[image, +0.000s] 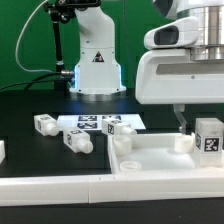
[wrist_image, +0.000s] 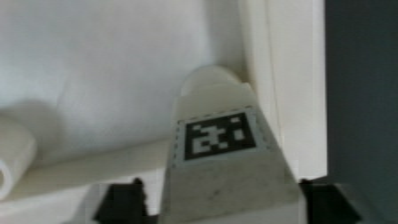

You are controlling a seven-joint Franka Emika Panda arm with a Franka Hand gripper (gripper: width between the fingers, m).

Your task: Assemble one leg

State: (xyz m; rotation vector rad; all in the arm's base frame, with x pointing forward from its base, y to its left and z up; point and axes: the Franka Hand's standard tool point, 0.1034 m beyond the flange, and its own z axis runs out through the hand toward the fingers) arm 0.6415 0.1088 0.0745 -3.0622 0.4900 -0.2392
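At the exterior view's left, 3 loose legs lie on the dark table (image: pixel 30 95): one (image: pixel 44 124) on its own, one (image: pixel 78 141) on its side with the rounded end pointing outward, and one (image: pixel 117 128) at the edge of the marker board (image: pixel 95 121); they look parked there as spares, within reach and clear of the work. Further right sits the large white tray-like part (image: pixel 150 158), flat so its corner sockets face up. Above its near right corner the gripper (image: pixel 200 128) hangs close over the part, and the leg (image: pixel 209 138) with its tag sits between the fingers, upright and low over that corner, presumably for seating in a socket. The wrist view shows this leg (wrist_image: pixel 222 150) running between the 2 dark fingertips (wrist_image: pixel 121 200), its narrow end toward the tray wall; the fingers are still partly open, closing toward its sides.
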